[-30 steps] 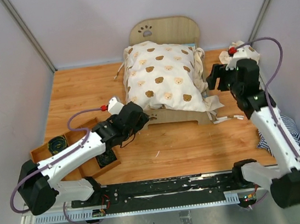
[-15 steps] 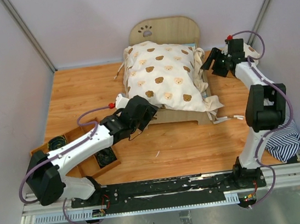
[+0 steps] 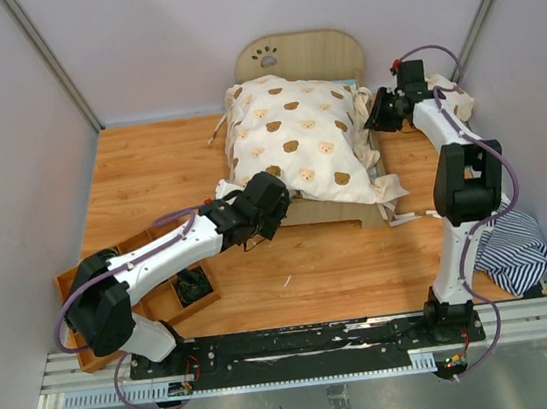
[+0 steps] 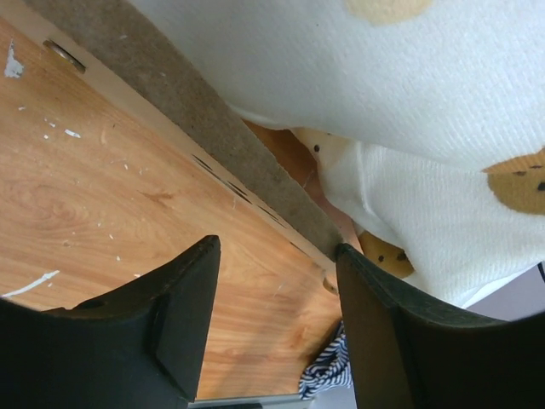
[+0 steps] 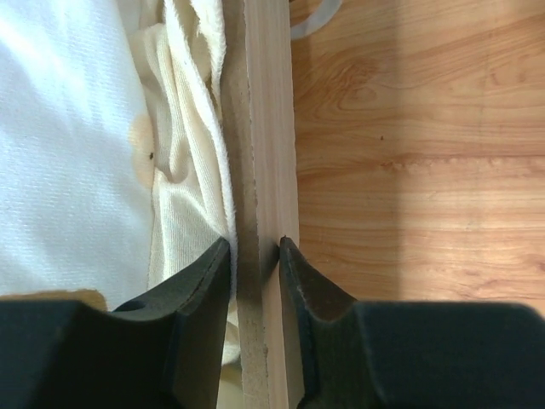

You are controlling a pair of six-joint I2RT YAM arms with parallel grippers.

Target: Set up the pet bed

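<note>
The pet bed [image 3: 305,57] stands at the back of the table, its paw-print headboard upright. A cream bear-print cover [image 3: 297,141] is heaped over it. My right gripper [image 3: 375,113] is at the bed's right side, shut on the plywood side rail [image 5: 268,128], with the cover's ruffle [image 5: 183,170] against the left finger. My left gripper [image 3: 270,193] is at the left end of the footboard [image 4: 213,111], jaws open with bare table between them [image 4: 272,247]. Its right fingertip [image 4: 349,256] sits at the board's edge. A blue-and-white striped mattress [image 3: 517,253] lies crumpled at the table's right front.
A wooden compartment tray [image 3: 72,281] with dark items sits at the front left, under my left arm. A small bear-print pillow [image 3: 458,104] lies behind my right arm. White ties [image 3: 418,216] trail off the bed's front right corner. Grey walls enclose the table.
My right arm swung in to the bed's right rail and its jaws closed on it. My left gripper shifted a little to the right at the footboard's left end and narrowed slightly.
</note>
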